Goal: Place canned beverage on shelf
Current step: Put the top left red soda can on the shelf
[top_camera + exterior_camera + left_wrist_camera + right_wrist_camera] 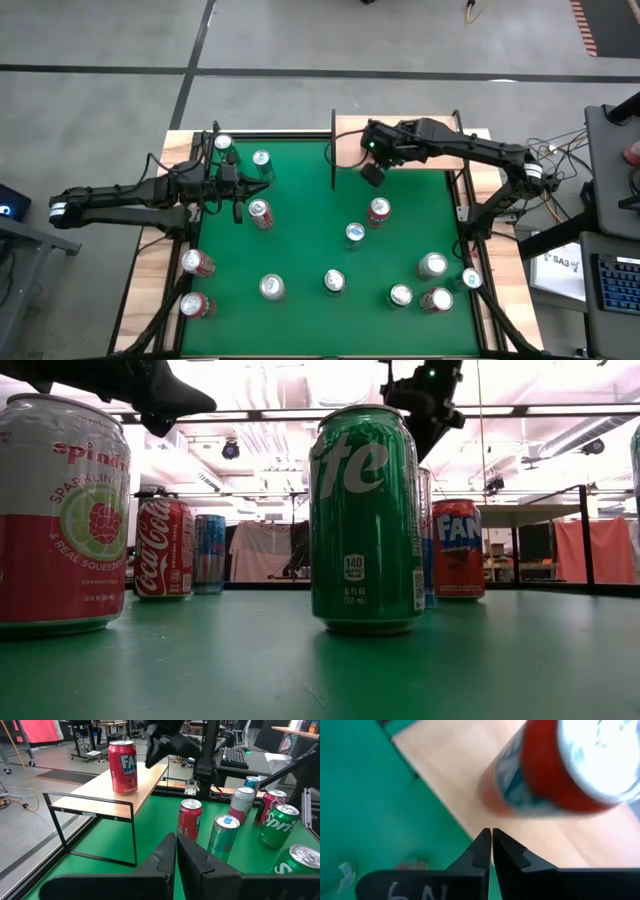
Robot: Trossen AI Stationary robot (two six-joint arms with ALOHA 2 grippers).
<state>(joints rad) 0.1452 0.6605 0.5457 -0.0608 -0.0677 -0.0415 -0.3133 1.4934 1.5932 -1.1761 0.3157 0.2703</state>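
A red canned beverage (123, 767) stands upright on its base on the shelf (100, 800), a light-wood board on black posts at the table's far edge (350, 130). In the high view my right arm hides the can. My right gripper (491, 837) is shut with nothing in it. It hangs slanting down over the shelf's near edge, close beside the can (555, 775) and apart from it. My left gripper (176, 850) is shut and waits above the table's left side (237, 205).
Several cans stand scattered on the green table: a green one (365, 520) close to the low camera, a white and pink one (60, 510), a red cola can (164, 548), and more toward the near and right edges (432, 265). A black frame rims the table.
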